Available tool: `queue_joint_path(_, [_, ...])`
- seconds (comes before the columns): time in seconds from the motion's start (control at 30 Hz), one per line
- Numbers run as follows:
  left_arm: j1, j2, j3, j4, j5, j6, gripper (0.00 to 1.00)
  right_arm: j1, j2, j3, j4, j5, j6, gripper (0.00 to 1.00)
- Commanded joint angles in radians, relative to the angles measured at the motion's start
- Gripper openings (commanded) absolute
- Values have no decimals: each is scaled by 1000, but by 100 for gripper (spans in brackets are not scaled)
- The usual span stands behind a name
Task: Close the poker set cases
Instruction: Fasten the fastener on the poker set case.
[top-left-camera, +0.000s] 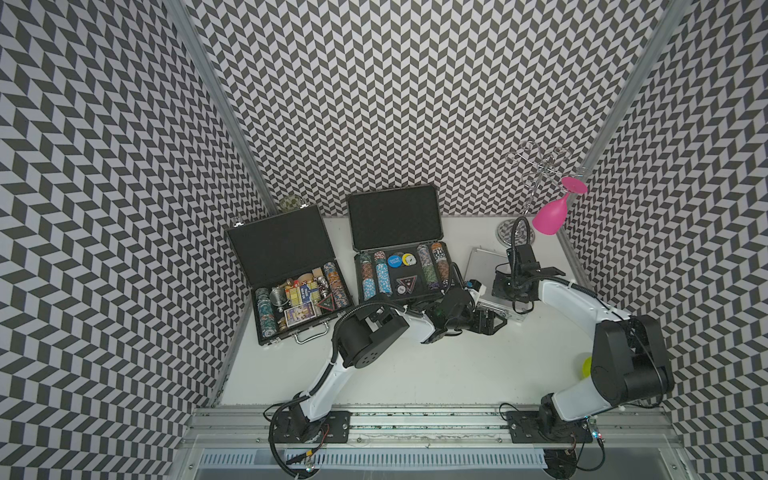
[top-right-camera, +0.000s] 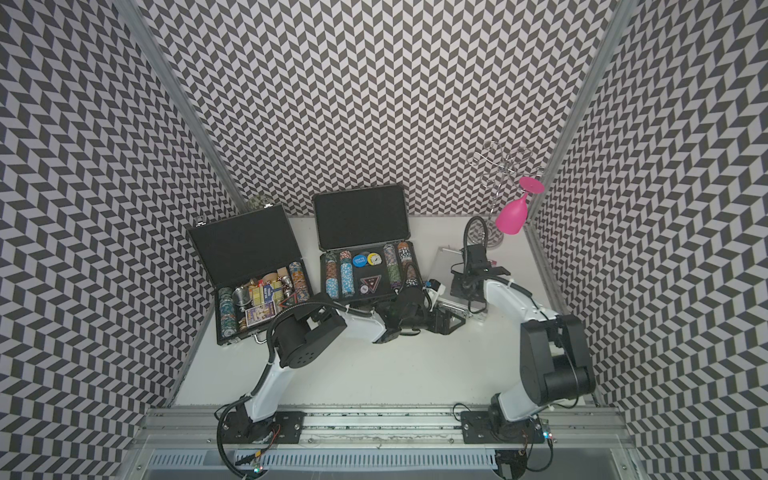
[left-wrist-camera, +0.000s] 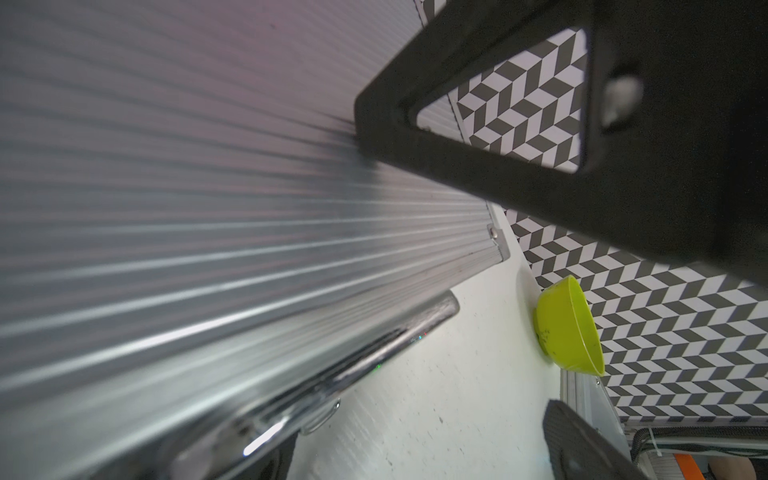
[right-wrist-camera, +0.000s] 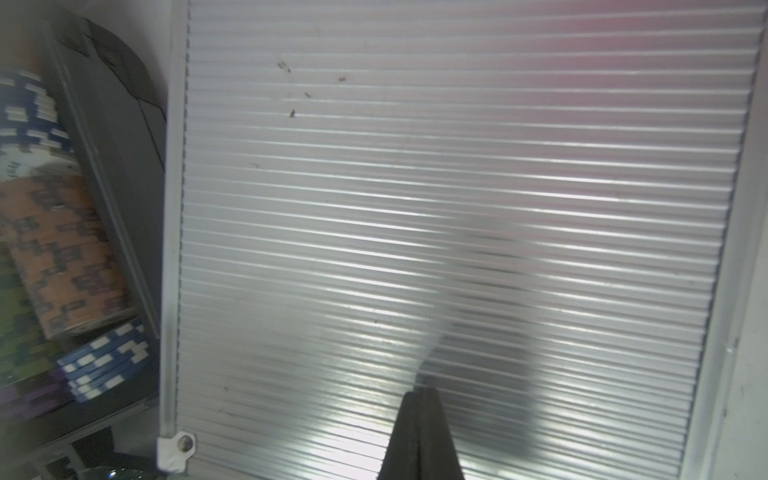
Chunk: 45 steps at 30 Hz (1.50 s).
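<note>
Two poker set cases stand open in both top views, chips showing: the flat black case (top-left-camera: 291, 270) (top-right-camera: 249, 257) at the left and the ribbed dark grey case (top-left-camera: 397, 249) (top-right-camera: 361, 249) in the middle. At the right the silver case (top-left-camera: 482, 266) (top-right-camera: 444, 266) (right-wrist-camera: 415, 166) has its ribbed lid (left-wrist-camera: 208, 208) down on its base. My right gripper (top-left-camera: 505, 286) (right-wrist-camera: 419, 395) is shut, its tip on that lid. My left gripper (top-left-camera: 496, 322) (left-wrist-camera: 457, 266) is open at the silver case's front edge. One finger is at the chrome handle and the other is out over the white table.
A yellow-green bowl (left-wrist-camera: 569, 328) (top-left-camera: 587, 365) sits by the right wall, partly behind the right arm. A wire glass rack (top-left-camera: 540, 166) with a pink glass (top-left-camera: 552, 212) stands in the back right corner. The grey case's chips (right-wrist-camera: 62, 249) lie close beside the silver case.
</note>
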Motion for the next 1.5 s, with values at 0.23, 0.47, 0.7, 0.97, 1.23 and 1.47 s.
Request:
queue_joint_path(0.23, [0,3,8,49,38,-20,95,10,42,-64,-123,-32,-7,0])
queue_joint_path(0.47, [-7,10,19,64,44,-14,95,9,46,-64,-119,-32,-9,0])
queue_joint_path(0.7, [-7,15,38,52,17,-20,95,9,51,-57,-121,-32,-12,0])
queue_joint_path(0.97, [-8,31,60,71,-9,-54,95,9,53,-56,-122,-31,-17,0])
queue_joint_path(1.23, [-8,0,38,94,-51,-57,95,9,55,-60,-121,-27,-19,0])
queue_joint_path(1.47, [-8,-10,42,86,-95,-50,95,9,53,-68,-119,-26,-17,0])
